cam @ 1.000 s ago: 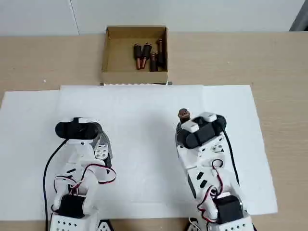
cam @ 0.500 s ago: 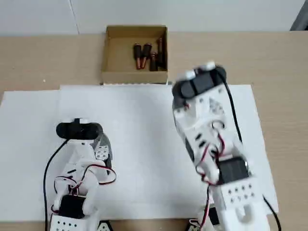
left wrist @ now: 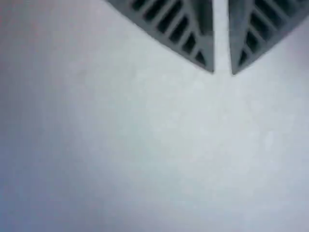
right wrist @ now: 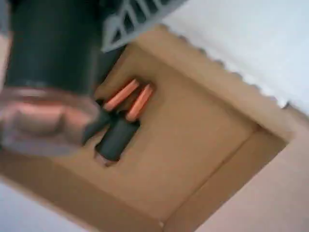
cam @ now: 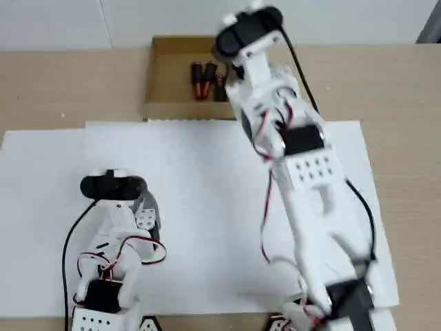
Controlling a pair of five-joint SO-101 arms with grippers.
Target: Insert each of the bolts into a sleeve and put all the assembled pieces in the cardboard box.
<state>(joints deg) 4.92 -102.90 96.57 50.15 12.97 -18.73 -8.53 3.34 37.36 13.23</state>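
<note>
1. The right gripper is clamped on a piece. It is a dark sleeve with the coppery head of its bolt showing at the lower end. The piece hangs above the floor of the box and is not yet let go.
2. The stored pieces lie side by side on the box floor, just beside the spot under the held piece. From above they sit in the half of the box that the right arm covers.
3. The left gripper has its jaws nearly together, with only a thin slit between them and nothing in it. It hangs over the paper, well short of the box.
4. A second ago the right arm was folded back, well short of the box, with the piece upright in its gripper. Half a second ago it had come up to the box's near wall. Now it is stretched out with its wrist over the box.
5. I judge that the carry is done and only the release remains for this piece.
6. The left arm sits where it did in both earlier frames. The stored pieces have not shifted in the box.
7. Opening the jaws here should drop the piece inside the box. It may land on the stored pieces and roll, or the bolt may slip in its sleeve.
</note>
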